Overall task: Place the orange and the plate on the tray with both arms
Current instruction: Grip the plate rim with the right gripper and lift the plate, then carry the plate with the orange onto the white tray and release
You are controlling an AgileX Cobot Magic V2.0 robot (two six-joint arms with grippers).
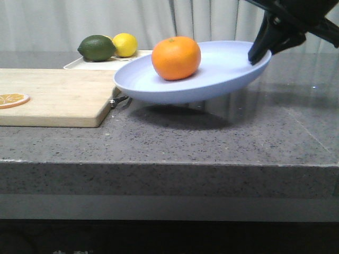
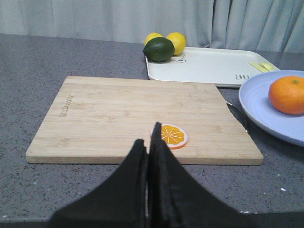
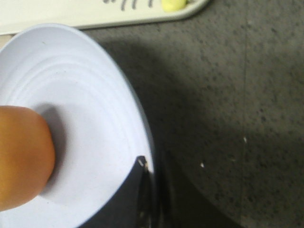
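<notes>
The right gripper (image 1: 260,53) is clamped shut on the right rim of the plate (image 1: 222,71), one dark finger above the rim and one below, holding the plate lifted off the counter and tilted slightly. A shadow lies on the stone under it. The orange (image 1: 176,57) sits inside the plate, left of its middle, well apart from the gripper.

The left gripper (image 2: 148,145) has its two black fingers pressed together, holding nothing. It hovers near the front edge of the wooden cutting board (image 2: 118,114), just short of a thin orange slice (image 2: 169,135) lying flat on the board.

The surface is a dark grey speckled stone counter (image 1: 222,137) with a thick square front edge. Pale grey curtains (image 1: 132,21) hang behind it.

The board fills the left part of the counter; its right edge is close beside the raised plate. Behind the board, toward the curtains, lies the tray (image 2: 209,66), flat on the counter. In the tray's back left corner are a dark green avocado (image 2: 159,49) and two yellow lemons (image 2: 175,42), touching. The tray's middle is bare. To the right of the plate is open stone.
</notes>
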